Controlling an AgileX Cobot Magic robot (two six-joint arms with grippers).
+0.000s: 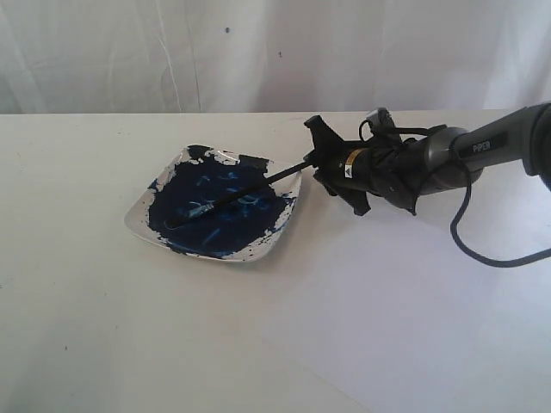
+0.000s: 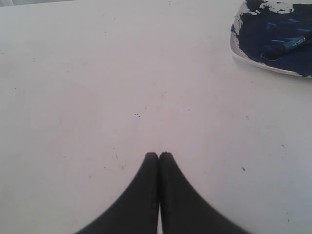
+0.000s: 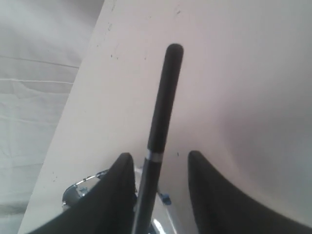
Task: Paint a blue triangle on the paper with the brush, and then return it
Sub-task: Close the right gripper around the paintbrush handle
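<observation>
Brush (image 1: 241, 191): it lies in the paint dish (image 1: 136, 220), left of centre in the exterior view. The bristle end is down in the blue, and the black handle is propped on the rim, pointing to the upper right. I judge it is parked this way so the handle stays clear of the paint for pickup.

Right gripper (image 3: 160, 156): jaws spread, 1 on either side of the handle. A gap shows on 1 side, so there is no grip yet.

Left gripper (image 2: 159, 155): fingers pressed together and empty, over bare table (image 1: 77, 327), well apart from the dish.

Paper (image 1: 430, 335): lower right, flat, barely distinguishable from the tabletop. I find no blue triangle on it, so I judge painting has not begun.

Surface: white, lightly specked.

Backdrop: creased white cloth (image 1: 129, 52).
</observation>
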